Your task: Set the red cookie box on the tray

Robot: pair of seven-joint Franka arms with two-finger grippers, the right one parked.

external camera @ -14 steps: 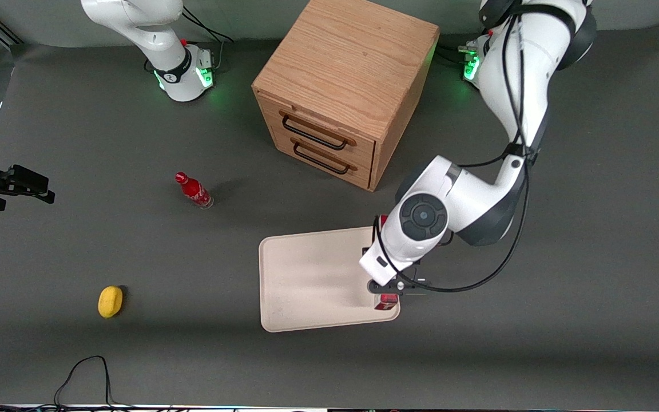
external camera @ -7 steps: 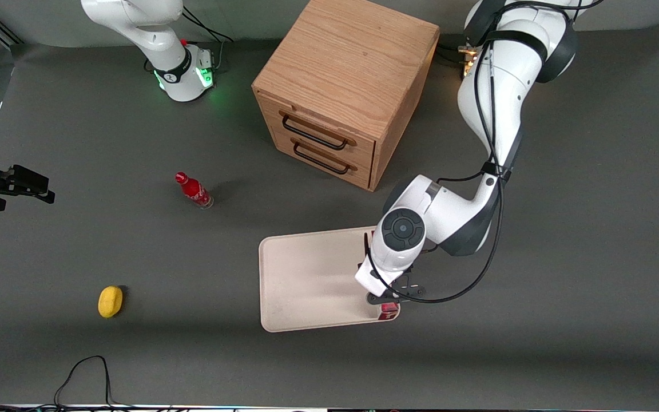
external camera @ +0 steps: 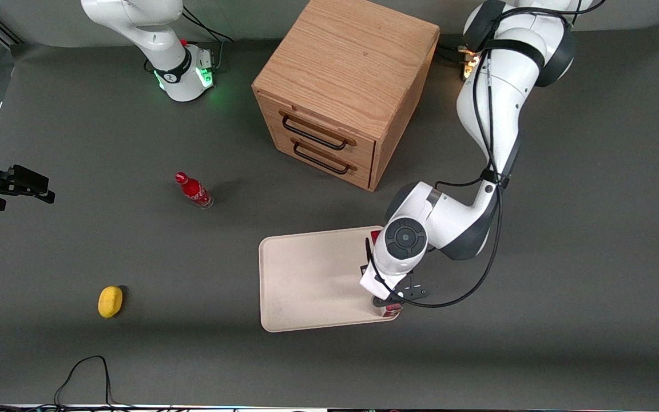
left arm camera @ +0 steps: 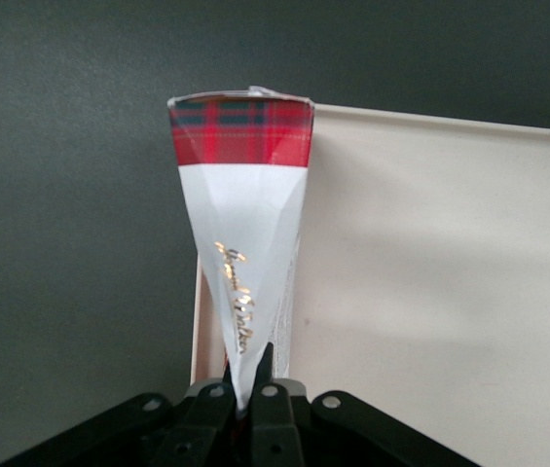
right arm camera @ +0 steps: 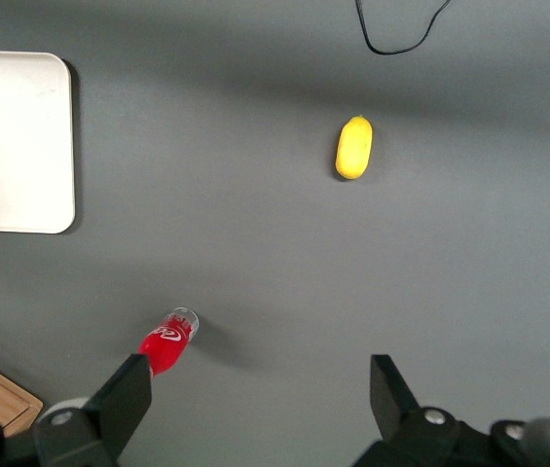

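The whole table is seen from high above in the front view, the tray [external camera: 306, 280] near centre. The gripper [left arm camera: 250, 404] is looked past at close range by the left wrist camera toward the same tray [left arm camera: 430, 292], also caught at 10 o'clock in the downward-facing right wrist view [right arm camera: 12, 136].

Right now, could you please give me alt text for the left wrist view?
The gripper is shut on the red cookie box, holding it along the cream tray's edge, with dark table alongside.
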